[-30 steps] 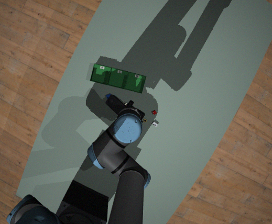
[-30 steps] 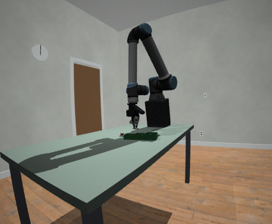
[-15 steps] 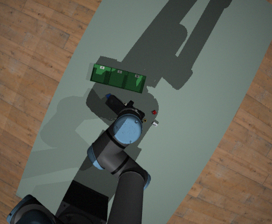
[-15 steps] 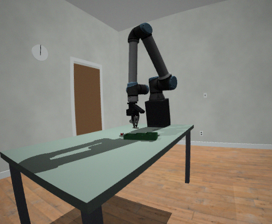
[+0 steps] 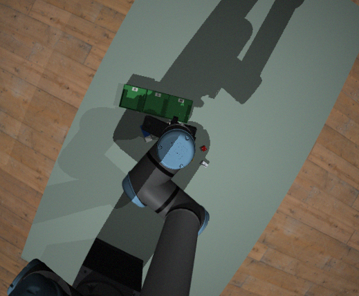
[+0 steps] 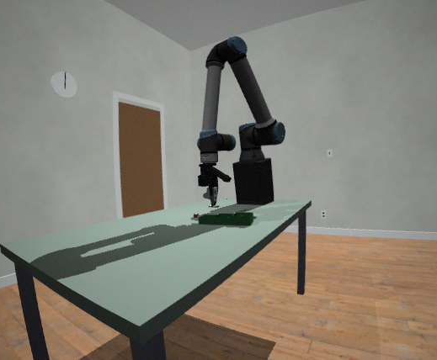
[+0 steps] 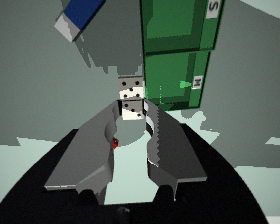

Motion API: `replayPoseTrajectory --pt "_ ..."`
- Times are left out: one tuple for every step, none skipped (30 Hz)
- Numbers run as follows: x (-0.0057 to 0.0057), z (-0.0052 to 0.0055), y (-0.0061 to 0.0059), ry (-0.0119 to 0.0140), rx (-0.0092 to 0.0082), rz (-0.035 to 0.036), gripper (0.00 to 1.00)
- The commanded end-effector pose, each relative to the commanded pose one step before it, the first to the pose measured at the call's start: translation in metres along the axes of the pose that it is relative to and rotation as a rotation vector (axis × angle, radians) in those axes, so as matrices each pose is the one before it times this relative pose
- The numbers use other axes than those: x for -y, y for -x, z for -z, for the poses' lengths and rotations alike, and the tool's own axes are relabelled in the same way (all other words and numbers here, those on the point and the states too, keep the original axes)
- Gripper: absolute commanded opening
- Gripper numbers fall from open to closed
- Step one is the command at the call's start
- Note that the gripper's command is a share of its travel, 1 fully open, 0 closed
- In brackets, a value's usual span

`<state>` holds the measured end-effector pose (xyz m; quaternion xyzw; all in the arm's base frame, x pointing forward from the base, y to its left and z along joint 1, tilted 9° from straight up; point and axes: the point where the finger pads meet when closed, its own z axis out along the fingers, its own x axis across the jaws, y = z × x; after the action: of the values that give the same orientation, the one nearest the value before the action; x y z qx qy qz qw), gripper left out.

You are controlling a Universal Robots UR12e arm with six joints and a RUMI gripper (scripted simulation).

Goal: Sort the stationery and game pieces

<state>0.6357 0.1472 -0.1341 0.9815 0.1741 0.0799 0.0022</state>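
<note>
Green bin row (image 7: 178,55) just ahead-right of my gripper (image 7: 132,100), wall close beside the domino (image 7: 131,100) I'm clamping. Blue eraser (image 7: 78,15) ahead-left, apart. Open table (image 7: 31,90) between them and to my left.
</note>
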Motion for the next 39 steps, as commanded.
replayPoseTrajectory --pt "-0.00149 -0.00064 -0.03109 -0.00295 0.00321 0.04348 0.00" --pt "-0.00049 0.00000 -0.00599 0.00000 -0.00001 0.00000 0.00" --pt "0.00000 0.00000 0.00000 0.00000 0.00000 0.00000 0.00" --pt "0.00000 0.00000 0.00000 0.00000 0.00000 0.00000 0.00" --pt "-0.00050 0.00000 -0.00599 0.00000 -0.00001 0.00000 0.00" --pt "-0.00049 0.00000 -0.00599 0.00000 -0.00001 0.00000 0.00" --pt "-0.00060 0.00000 -0.00700 0.00000 -0.00002 0.00000 0.00" --pt "-0.00018 0.00000 -0.00189 0.00000 0.00000 0.00000 0.00" --pt "-0.00013 0.00000 -0.00140 0.00000 0.00000 0.00000 0.00" --pt "-0.00009 0.00000 -0.00095 0.00000 0.00000 0.00000 0.00" --pt "-0.00006 0.00000 -0.00057 0.00000 0.00000 0.00000 0.00" --pt "-0.00003 0.00000 -0.00025 0.00000 0.00000 0.00000 0.00" --pt "0.00000 0.00000 0.00000 0.00000 0.00000 0.00000 0.00" --pt "0.00003 0.00000 0.00029 0.00001 -0.00005 0.00000 0.00" --pt "0.00002 0.00000 0.00031 0.00000 0.00002 0.00000 0.00" --pt "0.00004 0.00000 0.00042 0.00000 0.00001 0.00000 0.00" --pt "0.00005 0.00000 0.00049 0.00000 0.00001 0.00000 0.00" --pt "0.00005 0.00000 0.00053 0.00000 0.00001 0.00000 0.00" --pt "0.00005 0.00000 0.00055 0.00000 0.00001 0.00000 0.00" --pt "0.00000 0.00000 0.00000 0.00000 0.00000 0.00000 0.00" --pt "0.00000 0.00000 0.00000 0.00000 0.00000 0.00000 0.00" --pt "0.00005 0.00000 0.00052 0.00000 0.00000 0.00000 0.00" --pt "0.00005 0.00000 0.00051 0.00000 0.00000 0.00000 0.00" --pt "0.00005 0.00000 0.00049 0.00000 0.00000 0.00000 0.00" --pt "0.00004 0.00000 0.00046 0.00000 0.00000 0.00000 0.00" --pt "0.00004 0.00000 0.00043 0.00000 0.00000 0.00000 0.00" --pt "0.00000 -0.00196 0.00001 -0.00001 0.00001 0.00000 0.00" --pt "0.00000 -0.00197 0.00002 -0.00001 0.00001 0.00000 0.00" --pt "0.00000 -0.00208 0.00002 0.00001 -0.00003 0.00000 0.00" --pt "0.00000 -0.00200 0.00000 0.00000 0.00000 0.00000 0.00" --pt "0.00000 -0.00200 0.00000 0.00000 0.00000 0.00000 0.00" --pt "0.00000 -0.00200 0.00000 0.00000 0.00000 0.00000 0.00" --pt "0.00000 -0.00200 0.00000 0.00000 0.00000 0.00000 0.00" --pt "0.00000 -0.00200 0.00000 0.00000 0.00000 0.00000 0.00" --pt "0.00000 -0.00200 0.00000 0.00000 0.00000 0.00000 0.00" --pt "0.00000 -0.00200 0.00000 0.00000 0.00000 0.00000 0.00" --pt "0.00000 0.00000 0.00000 0.00000 0.00000 0.00000 0.00" --pt "0.00000 0.00000 0.00000 0.00000 0.00000 0.00000 0.00" --pt "0.00000 -0.00200 0.00000 0.00000 0.00000 0.00000 0.00"
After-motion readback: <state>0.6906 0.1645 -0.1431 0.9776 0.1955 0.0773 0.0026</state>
